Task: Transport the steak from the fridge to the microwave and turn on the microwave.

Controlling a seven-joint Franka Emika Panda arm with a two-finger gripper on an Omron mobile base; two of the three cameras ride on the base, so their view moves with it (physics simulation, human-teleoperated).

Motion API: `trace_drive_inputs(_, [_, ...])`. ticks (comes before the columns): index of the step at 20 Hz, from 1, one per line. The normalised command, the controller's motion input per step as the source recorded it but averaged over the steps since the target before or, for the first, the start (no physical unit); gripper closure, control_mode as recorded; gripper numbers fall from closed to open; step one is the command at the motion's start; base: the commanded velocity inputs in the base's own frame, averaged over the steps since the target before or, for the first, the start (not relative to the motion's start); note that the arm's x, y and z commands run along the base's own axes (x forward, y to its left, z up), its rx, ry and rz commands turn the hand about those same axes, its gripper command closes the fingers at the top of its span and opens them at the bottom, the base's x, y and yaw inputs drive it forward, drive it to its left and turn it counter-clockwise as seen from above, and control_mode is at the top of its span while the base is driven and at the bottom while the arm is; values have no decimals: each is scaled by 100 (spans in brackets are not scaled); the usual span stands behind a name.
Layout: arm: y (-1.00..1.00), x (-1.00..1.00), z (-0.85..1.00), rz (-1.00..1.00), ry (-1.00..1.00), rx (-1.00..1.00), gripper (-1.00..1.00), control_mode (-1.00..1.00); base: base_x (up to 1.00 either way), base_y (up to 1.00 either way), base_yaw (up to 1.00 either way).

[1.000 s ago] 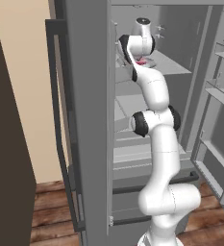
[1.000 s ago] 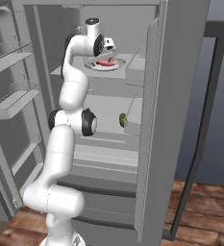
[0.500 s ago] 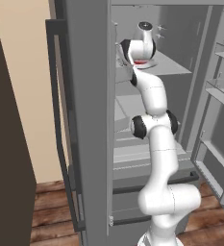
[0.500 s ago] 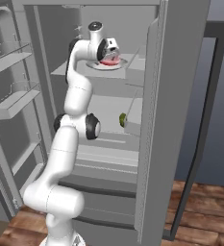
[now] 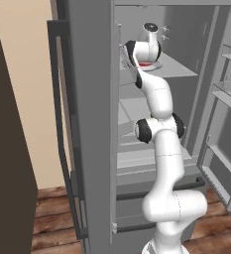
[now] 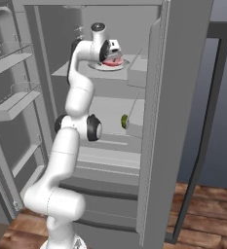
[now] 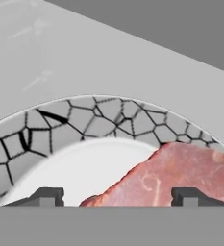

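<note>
The fridge [image 5: 89, 129] stands with its doors open. On its upper shelf [image 5: 179, 69] a plate [image 6: 123, 65] with a cracked-glaze rim [image 7: 99, 120] carries the red-pink steak [image 6: 114, 61] [image 7: 180, 170]. My gripper [image 6: 111, 58] [image 7: 117, 197] is low over the plate, open. Its fingertips [image 7: 46, 196] are spread wide, and the near edge of the steak lies between them, closer to the right one. In the left base view the hand covers most of the steak [image 5: 145, 64]. The microwave is out of view.
A small green pickle [image 6: 125, 120] lies on the shelf below, at the right. Door racks hang on the open door [image 6: 15, 97] [image 5: 226, 94]. The fridge wall [image 6: 154, 97] stands close on the plate's right. A dark cabinet side [image 5: 8, 149] is at far left.
The hand has eased a little further in and down towards the plate on the upper shelf. The steak and plate have shifted a little to the right.
</note>
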Motion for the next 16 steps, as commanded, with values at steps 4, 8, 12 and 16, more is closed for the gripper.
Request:
trace_drive_inputs(4, [0, 0, -1, 0, 5, 0, 100, -100, 0, 0, 0])
trace_drive_inputs(8, [0, 0, 0, 0, 0, 0, 100, -100, 0, 0, 0])
trace_drive_inputs(12, [0, 0, 2, 0, 0, 0, 100, -100, 0, 0, 0])
trace_drive_inputs(16, [0, 0, 21, 0, -4, 0, 100, -100, 0, 0, 0])
